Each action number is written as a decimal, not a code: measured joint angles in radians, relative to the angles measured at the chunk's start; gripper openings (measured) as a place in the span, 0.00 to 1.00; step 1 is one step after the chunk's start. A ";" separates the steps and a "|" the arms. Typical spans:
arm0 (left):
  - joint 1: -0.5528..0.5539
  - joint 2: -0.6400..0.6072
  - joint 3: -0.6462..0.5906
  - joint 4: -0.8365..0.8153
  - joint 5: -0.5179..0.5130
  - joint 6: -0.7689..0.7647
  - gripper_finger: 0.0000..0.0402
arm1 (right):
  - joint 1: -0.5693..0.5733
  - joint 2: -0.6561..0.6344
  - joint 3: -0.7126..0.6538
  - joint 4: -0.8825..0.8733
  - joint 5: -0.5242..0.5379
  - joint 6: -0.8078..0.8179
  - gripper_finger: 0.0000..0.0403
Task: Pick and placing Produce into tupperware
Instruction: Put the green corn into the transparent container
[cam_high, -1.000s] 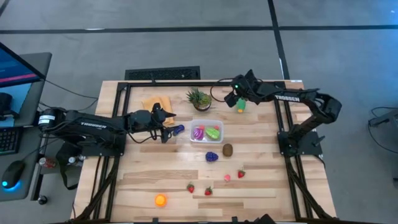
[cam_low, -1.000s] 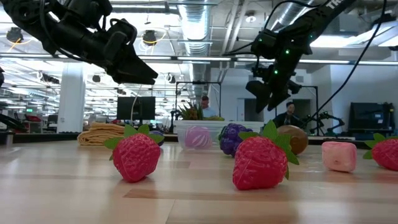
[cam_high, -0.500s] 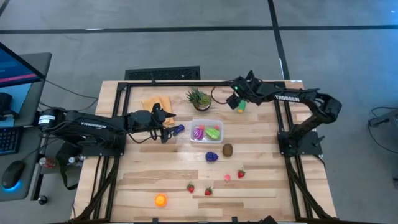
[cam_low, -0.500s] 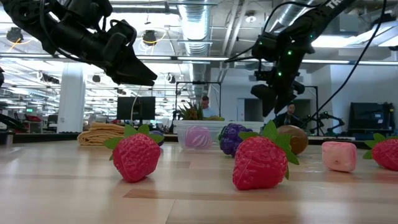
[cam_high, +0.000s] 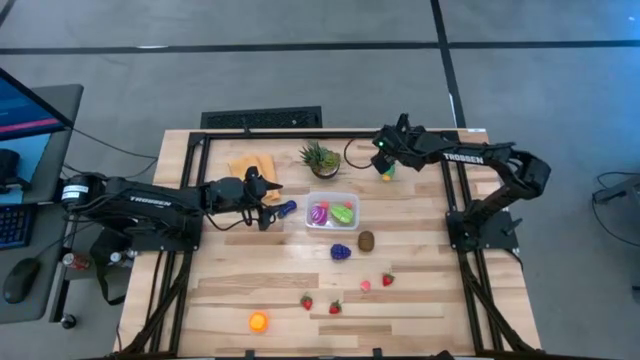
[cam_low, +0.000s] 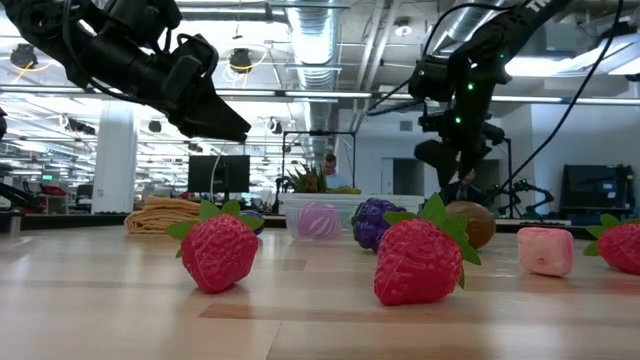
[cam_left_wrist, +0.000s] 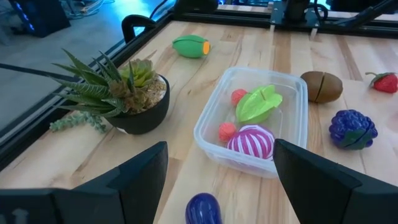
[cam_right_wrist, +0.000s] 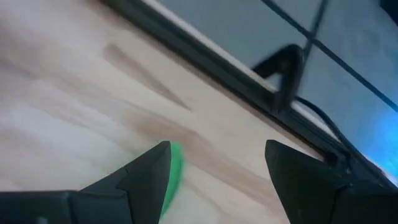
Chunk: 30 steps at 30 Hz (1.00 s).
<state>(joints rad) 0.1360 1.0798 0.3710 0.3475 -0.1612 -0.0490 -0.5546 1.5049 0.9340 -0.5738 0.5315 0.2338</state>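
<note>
Right tool, fingers spread wide, apparently just above the green produce.

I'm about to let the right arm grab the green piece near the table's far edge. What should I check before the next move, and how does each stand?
1. Right gripper open: ok.
2. Green toy between its fingers: not ok, it sits beside one finger.
3. Tupperware has free room: ok.
4. Left gripper open, clear of the tupperware: ok.
5. Potted plant clear of the right arm: ok.
</note>
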 joint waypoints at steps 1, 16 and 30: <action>0.000 0.000 0.000 0.000 0.000 0.000 0.71 | 0.004 -0.002 0.000 0.007 -0.027 -0.023 0.63; 0.000 0.000 0.000 0.001 0.000 0.000 0.71 | -0.009 -0.006 0.000 0.052 -0.220 -0.021 0.64; 0.000 0.000 0.000 -0.001 0.000 -0.018 0.71 | 0.005 -0.006 0.000 0.036 -0.210 0.282 0.64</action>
<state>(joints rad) 0.1360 1.0798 0.3710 0.3465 -0.1612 -0.0666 -0.5495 1.4986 0.9340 -0.5377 0.3214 0.5156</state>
